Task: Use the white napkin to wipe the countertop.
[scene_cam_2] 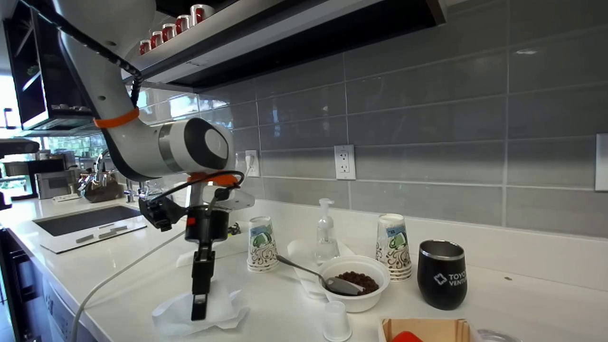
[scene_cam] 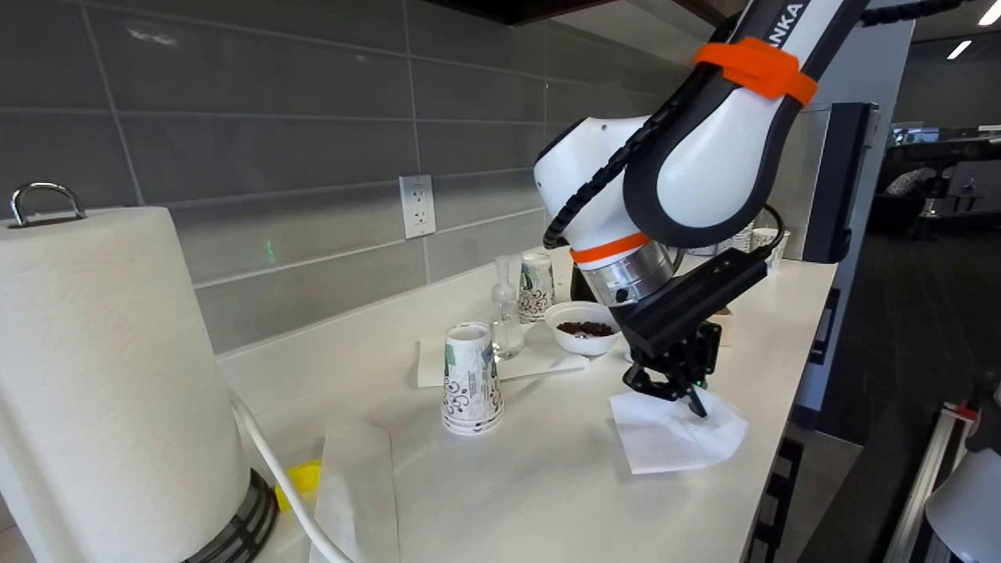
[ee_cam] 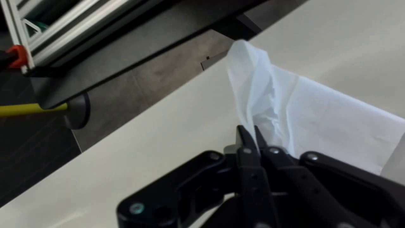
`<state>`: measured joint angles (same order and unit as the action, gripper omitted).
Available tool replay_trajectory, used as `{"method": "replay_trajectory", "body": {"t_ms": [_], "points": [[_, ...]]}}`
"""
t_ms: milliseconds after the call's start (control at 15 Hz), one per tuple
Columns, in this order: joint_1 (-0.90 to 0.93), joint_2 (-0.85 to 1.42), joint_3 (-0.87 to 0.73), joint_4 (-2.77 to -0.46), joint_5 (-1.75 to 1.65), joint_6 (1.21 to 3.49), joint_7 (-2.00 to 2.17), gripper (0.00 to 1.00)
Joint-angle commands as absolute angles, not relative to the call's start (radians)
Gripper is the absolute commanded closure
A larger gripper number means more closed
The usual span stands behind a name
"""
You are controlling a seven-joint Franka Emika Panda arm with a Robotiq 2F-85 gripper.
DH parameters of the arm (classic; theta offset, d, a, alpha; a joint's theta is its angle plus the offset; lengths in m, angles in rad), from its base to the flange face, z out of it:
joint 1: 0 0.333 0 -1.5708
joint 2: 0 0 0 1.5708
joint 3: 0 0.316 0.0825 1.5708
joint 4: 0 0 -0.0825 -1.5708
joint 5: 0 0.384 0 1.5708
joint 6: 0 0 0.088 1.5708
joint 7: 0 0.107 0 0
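In an exterior view, white capitals (scene_cam: 786, 23) reading "ANKA" are running along the jointed white-and-black robot arm (scene_cam: 704, 164). In an exterior view, a rounded black metal-rimmed tumbler (scene_cam_2: 442, 274) is bearing a white diamond-shaped logo (scene_cam_2: 440, 279) beside "TOYO" above "VENTU", both curving out of sight. The patterned white paper-cup stack (scene_cam_2: 393, 247) beside the tumbler is carrying blue-and-green print, possibly lettering, unreadable here.

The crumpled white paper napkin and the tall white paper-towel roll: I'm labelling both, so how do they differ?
The napkin is a rumpled sheet; the paper-towel roll is a thick upright cylinder. The napkin is pinched in the jaws; the roll stands apart from them. Both are white.
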<state>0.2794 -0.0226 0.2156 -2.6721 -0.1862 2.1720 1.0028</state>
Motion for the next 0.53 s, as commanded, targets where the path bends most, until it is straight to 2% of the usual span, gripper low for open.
{"method": "replay_trajectory", "body": {"t_ms": [0,467], "points": [[0.245,-0.075,0.213,-2.736,-0.152,2.073,0.942,1.0],[0.152,-0.005,0.149,-2.762,-0.284,2.098,1.119,1.0]]}}
